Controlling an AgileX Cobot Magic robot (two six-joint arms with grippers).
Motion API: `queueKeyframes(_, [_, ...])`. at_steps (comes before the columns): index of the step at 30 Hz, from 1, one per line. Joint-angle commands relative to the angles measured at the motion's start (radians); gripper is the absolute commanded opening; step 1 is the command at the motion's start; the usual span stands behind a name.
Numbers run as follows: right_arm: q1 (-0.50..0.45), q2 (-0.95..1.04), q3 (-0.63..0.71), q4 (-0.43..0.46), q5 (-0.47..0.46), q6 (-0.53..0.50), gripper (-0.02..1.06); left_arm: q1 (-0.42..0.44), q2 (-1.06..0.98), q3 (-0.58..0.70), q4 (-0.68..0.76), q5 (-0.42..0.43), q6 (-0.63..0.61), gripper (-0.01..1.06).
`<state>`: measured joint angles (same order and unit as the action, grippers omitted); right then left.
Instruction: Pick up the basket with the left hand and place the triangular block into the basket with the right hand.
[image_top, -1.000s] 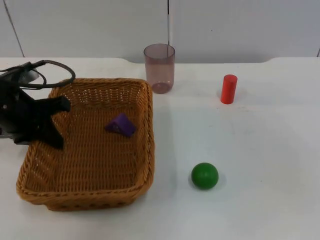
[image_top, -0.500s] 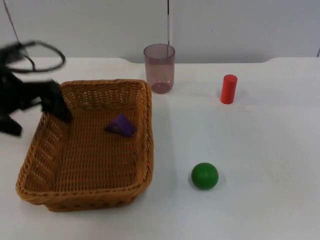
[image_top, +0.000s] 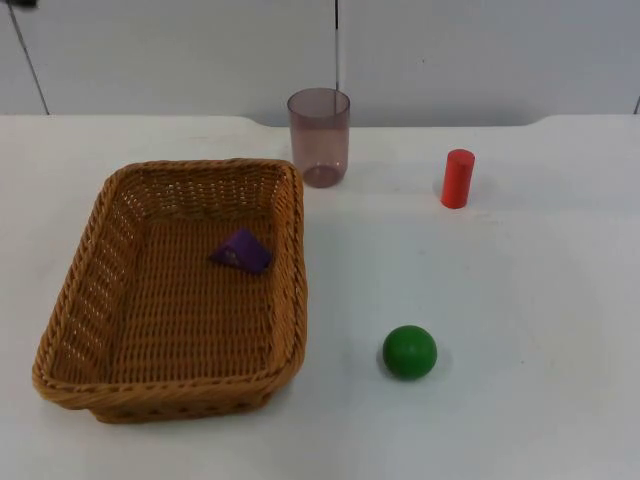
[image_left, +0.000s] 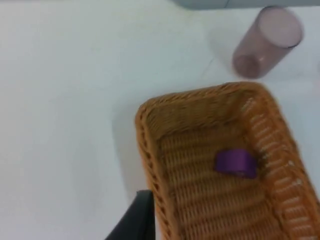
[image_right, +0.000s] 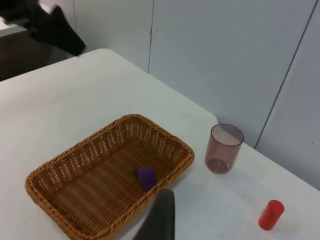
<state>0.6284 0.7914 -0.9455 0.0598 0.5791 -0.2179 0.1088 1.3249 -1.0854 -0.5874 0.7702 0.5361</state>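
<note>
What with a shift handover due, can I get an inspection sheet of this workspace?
Surface: white table, dry.
Job's things: basket stands on the table; triangular block lies inside it.
Clutter: cup, red cylinder, green ball, all outside the basket.
Grippers: left gripper is pulling up away from the basket; right gripper waits high above the table.
Cables: nothing seen on the table.
Surroundings: grey partition wall.

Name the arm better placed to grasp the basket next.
Left, probably: the basket lies on the table's left side, and the left gripper is raised on that same side. The right gripper looks farther off.
</note>
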Motion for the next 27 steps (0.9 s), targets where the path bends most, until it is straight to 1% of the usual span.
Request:
queueKeyframes(1, [-0.005,-0.005,0.001,-0.005,-0.014,0.012,0.78,-0.027,-0.081,0.023,0.021,0.012,-0.037,1.05])
queueKeyframes(3, [-0.005,-0.019,0.001,-0.005,-0.016,0.023,0.78,-0.076,-0.167,0.07,0.037,-0.015,-0.037,1.05])
queueKeyframes(4, [-0.005,-0.019,0.001,-0.005,-0.016,0.023,0.78,-0.076,-0.167,0.07,0.037,-0.015,-0.037,1.05])
queueKeyframes(7, [-0.005,-0.056,0.001,-0.003,-0.008,0.055,0.77,-0.172,-0.31,0.17,0.049,-0.118,-0.037,1.05])
queueKeyframes(8, [-0.005,-0.072,0.001,-0.003,0.005,0.063,0.77,-0.216,-0.389,0.214,0.061,-0.155,-0.037,1.05])
queueKeyframes(10, [-0.005,-0.089,0.001,-0.003,0.022,0.068,0.77,-0.227,-0.415,0.228,0.064,-0.164,-0.037,1.05])
queueKeyframes(11, [-0.005,-0.104,0.001,-0.003,0.039,0.068,0.77,-0.245,-0.481,0.261,0.085,-0.173,-0.041,1.05])
queueKeyframes(14, [-0.005,-0.164,0.001,-0.005,0.084,0.068,0.77,-0.248,-0.61,0.315,0.133,-0.167,-0.104,1.05])
queueKeyframes(15, [-0.005,-0.164,0.001,-0.005,0.084,0.068,0.77,-0.248,-0.61,0.315,0.133,-0.167,-0.104,1.05])
queueKeyframes(19, [-0.005,-0.249,0.046,-0.005,0.116,0.068,0.77,-0.248,-0.749,0.368,0.233,-0.138,-0.231,1.05])
queueKeyframes(20, [-0.005,-0.249,0.046,-0.005,0.116,0.068,0.77,-0.248,-0.749,0.368,0.233,-0.138,-0.231,1.05])
queueKeyframes(22, [-0.005,-0.304,0.095,-0.005,0.125,0.064,0.77,-0.248,-0.811,0.403,0.278,-0.117,-0.289,1.05])
queueKeyframes(25, [-0.005,-0.39,0.18,-0.005,0.152,0.061,0.77,-0.248,-0.897,0.467,0.298,-0.086,-0.36,1.05])
queueKeyframes(27, [-0.005,-0.423,0.202,-0.005,0.167,0.061,0.77,-0.248,-0.928,0.492,0.3,-0.084,-0.369,1.05])
